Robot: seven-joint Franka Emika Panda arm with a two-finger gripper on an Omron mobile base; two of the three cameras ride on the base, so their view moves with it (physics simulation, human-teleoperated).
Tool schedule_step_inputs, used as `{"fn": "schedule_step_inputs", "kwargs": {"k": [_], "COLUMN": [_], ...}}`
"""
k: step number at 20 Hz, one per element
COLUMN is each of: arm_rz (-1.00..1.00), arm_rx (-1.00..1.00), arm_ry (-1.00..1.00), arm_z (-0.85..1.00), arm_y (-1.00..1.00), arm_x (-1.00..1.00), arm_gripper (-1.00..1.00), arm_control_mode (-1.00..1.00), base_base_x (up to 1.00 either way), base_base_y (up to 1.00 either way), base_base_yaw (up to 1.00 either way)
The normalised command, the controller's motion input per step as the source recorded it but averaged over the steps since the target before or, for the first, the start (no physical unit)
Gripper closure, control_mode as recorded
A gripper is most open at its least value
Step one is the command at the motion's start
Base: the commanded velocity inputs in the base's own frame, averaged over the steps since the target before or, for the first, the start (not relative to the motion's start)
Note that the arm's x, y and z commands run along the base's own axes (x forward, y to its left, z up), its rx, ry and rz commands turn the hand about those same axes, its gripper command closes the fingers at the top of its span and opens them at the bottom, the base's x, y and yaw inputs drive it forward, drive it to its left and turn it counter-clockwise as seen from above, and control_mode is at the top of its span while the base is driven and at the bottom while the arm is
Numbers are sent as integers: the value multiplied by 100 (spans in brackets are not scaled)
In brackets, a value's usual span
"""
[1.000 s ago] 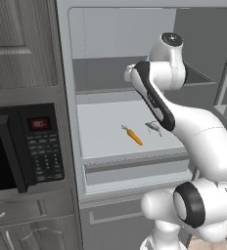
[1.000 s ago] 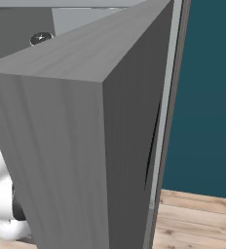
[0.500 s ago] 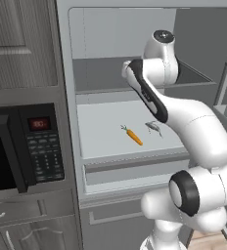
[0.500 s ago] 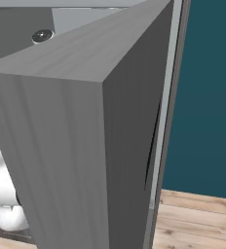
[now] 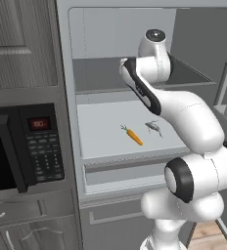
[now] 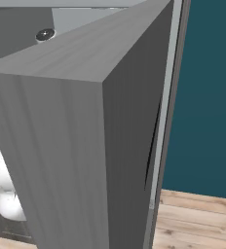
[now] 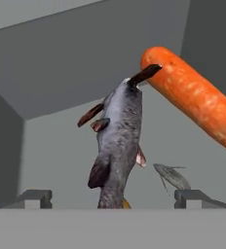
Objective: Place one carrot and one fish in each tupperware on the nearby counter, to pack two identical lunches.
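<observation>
Shelf (image 5: 105, 129) of plain pale grey, smooth and flat, runs across the open fridge in the left base view and carries two small things near its front edge. One is a carrot (image 5: 133, 136), a short orange taper with a green tuft at one end. Just beside it, apart by a small gap, lies a fish (image 5: 154, 127), slim and grey with thin fins, too small there to make out further.

The hand view looks along the tool (image 7: 114, 198), whose two dark tips stand wide apart at the bottom with nothing between them. Right in front of it a large grey fish (image 7: 117, 141) with dark fins and a glossy skin lies on the upper glass shelf, its lower part cut off at the bottom. A thick orange carrot (image 7: 193, 95), rounded at one end and faintly dimpled, crosses the upper right and runs out of the picture. A second, smaller grey fish (image 7: 172, 176) lies on the shelf below.

A grey wood-grain door panel (image 6: 76, 146) blocks most of the right base view.
</observation>
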Motion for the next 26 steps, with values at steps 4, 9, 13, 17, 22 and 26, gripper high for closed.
{"fn": "schedule_step_inputs", "kwargs": {"k": [4,9,13,17,22,26], "arm_rz": [-5,-4,-2,-2,0,0], "arm_rx": [0,0,-1,-4,-5,-1], "arm_ry": [0,0,3,9,9,1], "arm_z": [0,0,-16,-46,-53,-16], "arm_y": [0,-4,-10,-9,-2,0], "arm_x": [35,26,3,0,6,16], "arm_gripper": [-100,-100,-100,-100,-100,100], "arm_control_mode": [-100,-100,-100,-100,-100,-100], "base_base_x": [0,0,0,0,0,0], "base_base_y": [0,0,0,0,0,0], "base_base_yaw": [0,0,0,0,0,0]}}
